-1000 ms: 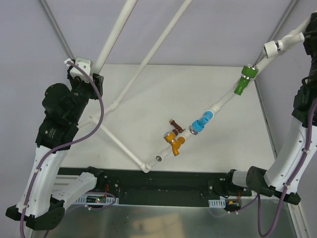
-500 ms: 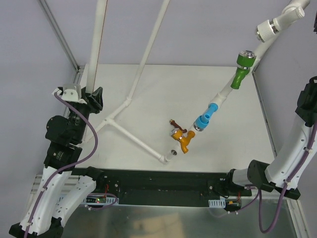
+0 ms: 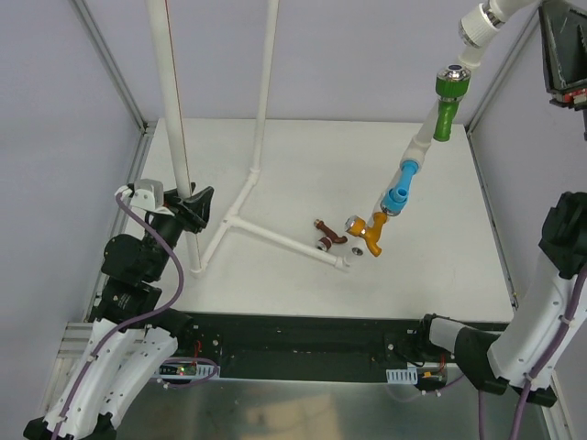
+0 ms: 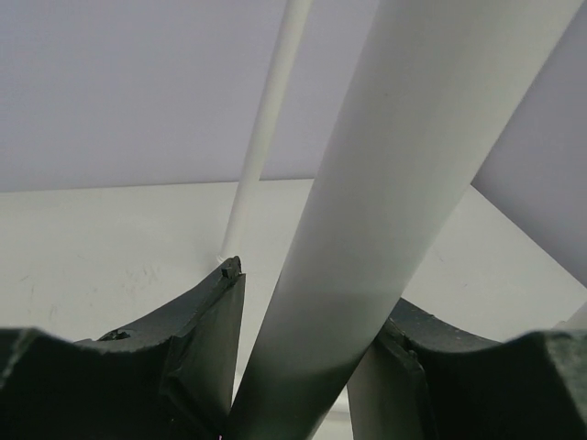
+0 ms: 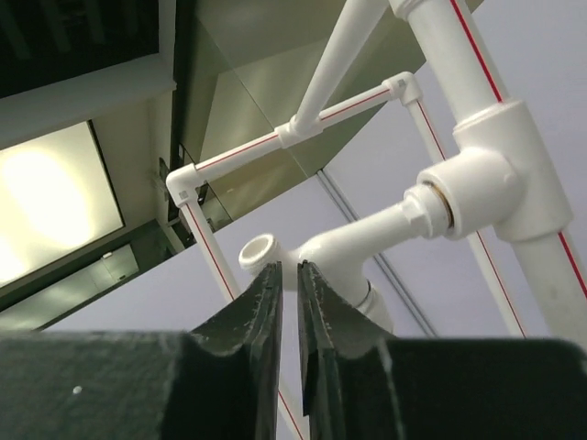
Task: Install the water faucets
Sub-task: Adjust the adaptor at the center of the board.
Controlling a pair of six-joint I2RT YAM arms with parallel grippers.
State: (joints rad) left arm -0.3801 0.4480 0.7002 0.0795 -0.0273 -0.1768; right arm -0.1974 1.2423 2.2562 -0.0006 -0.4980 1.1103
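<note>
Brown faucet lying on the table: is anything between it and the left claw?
Yes. The left gripper is clamped on an upright white pipe, and the pipe frame's T-joint, resting on the table, sits on the straight line from it to the brown faucet.

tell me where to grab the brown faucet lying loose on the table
Probably its middle body, from straight above, jaws across the narrow width. The brown faucet lies flat on the table, and an end of the white pipe frame sits close beside it, crowding a low sideways approach.
</note>
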